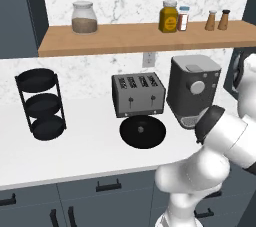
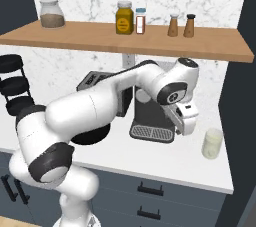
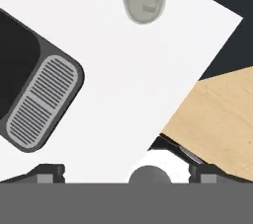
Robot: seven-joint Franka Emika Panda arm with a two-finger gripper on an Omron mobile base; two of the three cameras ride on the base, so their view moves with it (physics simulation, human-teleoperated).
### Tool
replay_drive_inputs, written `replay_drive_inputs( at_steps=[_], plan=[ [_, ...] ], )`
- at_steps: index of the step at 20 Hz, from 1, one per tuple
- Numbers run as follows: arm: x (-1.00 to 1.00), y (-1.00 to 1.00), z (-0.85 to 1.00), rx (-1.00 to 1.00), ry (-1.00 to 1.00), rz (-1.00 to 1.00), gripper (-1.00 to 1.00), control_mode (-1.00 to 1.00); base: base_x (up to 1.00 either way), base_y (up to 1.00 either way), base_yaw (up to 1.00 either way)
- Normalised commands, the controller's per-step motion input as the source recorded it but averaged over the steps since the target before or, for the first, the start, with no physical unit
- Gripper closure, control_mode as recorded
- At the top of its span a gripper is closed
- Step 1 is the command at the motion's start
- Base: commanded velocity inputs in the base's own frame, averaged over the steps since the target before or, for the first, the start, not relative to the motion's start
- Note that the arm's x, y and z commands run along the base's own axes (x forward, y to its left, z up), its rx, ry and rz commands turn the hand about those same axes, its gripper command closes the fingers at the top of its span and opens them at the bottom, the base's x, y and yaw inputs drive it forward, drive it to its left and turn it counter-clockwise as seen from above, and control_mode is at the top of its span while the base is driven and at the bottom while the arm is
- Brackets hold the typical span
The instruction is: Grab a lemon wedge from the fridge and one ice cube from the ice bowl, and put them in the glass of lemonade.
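One white arm is reaching forward and to the right across the worktop (image 2: 165, 163), its wrist bending down so the claw (image 3: 126, 172) is hanging empty with its fingertips (image 3: 49, 172) spread wide, above bare surface between the coffee machine (image 2: 150, 116) and the glass of lemonade (image 2: 212, 143), which is standing upright near the worktop's right end. Much of the toaster (image 2: 95, 78) is being hidden by the arm in the right base view, and the glass's top is being cut off in the hand view. Labels on the shelf's amber jar (image 2: 124, 18) and small bottle (image 2: 141, 21) are too blurred to read.
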Motion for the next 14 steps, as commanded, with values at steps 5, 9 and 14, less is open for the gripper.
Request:
replay_drive_inputs(
  at_steps=[5,9,14],
  plan=[
    [-0.03,1.0,-0.01,-0.18,0.28,0.34,-1.0,-1.0,0.0,0.0,0.0],
    [0.0,1.0,-0.22,-0.05,0.22,0.54,-1.0,-1.0,0.0,0.0,0.0],
    [0.0,1.0,-0.64,0.01,0.0,0.63,-1.0,-1.0,0.0,0.0,0.0]
  ],
)
